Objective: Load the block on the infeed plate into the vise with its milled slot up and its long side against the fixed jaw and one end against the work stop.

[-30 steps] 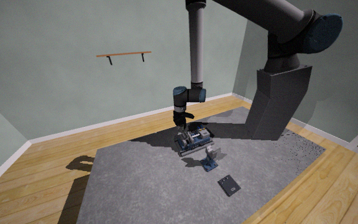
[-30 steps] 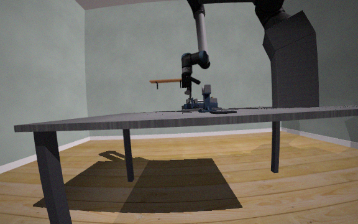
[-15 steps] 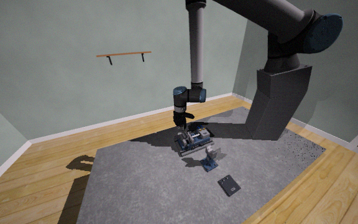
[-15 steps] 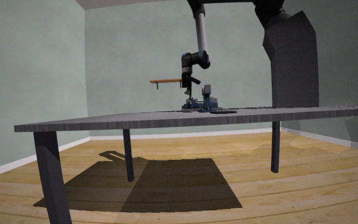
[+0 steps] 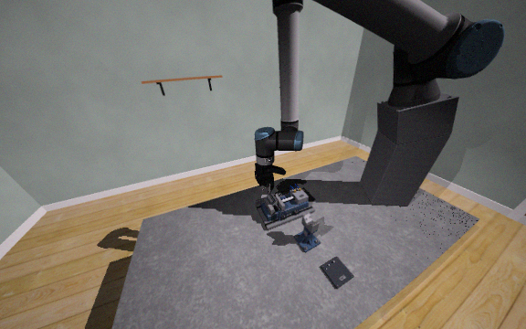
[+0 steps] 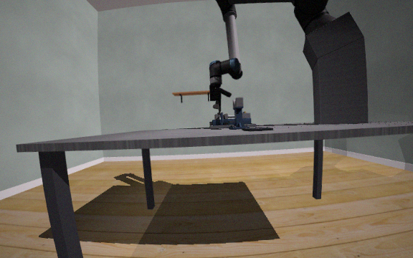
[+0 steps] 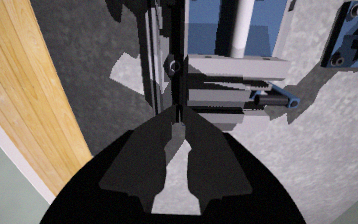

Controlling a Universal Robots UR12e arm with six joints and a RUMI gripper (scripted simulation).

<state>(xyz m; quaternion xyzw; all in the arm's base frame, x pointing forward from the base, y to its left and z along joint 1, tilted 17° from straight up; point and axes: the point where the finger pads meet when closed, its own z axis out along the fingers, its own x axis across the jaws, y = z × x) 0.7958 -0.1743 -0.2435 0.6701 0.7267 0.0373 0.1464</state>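
My gripper [image 5: 267, 189] [image 6: 219, 112] [image 7: 179, 105] is shut, fingertips together with nothing seen between them. It points down at the vise's far side, by the jaw ends away from the work stop. The blue vise [image 5: 287, 213] [image 7: 207, 42] is open. Its rod-side jaw [image 7: 240, 67] sits at the end of the pale rod; the fixed jaw [image 7: 215, 119] is nearer the fingers. A grey block, seemingly the part [image 7: 212, 95], lies between them, partly in shadow. The work stop [image 7: 271, 100] is a black rod beyond its other end. Slot direction and exact contacts cannot be told.
The V-block stand [image 5: 310, 223] [image 6: 238, 103] rises in front of the vise; its blue base [image 7: 355, 27] shows in the wrist view. The dark infeed plate [image 5: 336, 272] lies farther front with no block on it. A dark rail [image 7: 152, 55] runs along the vise's side.
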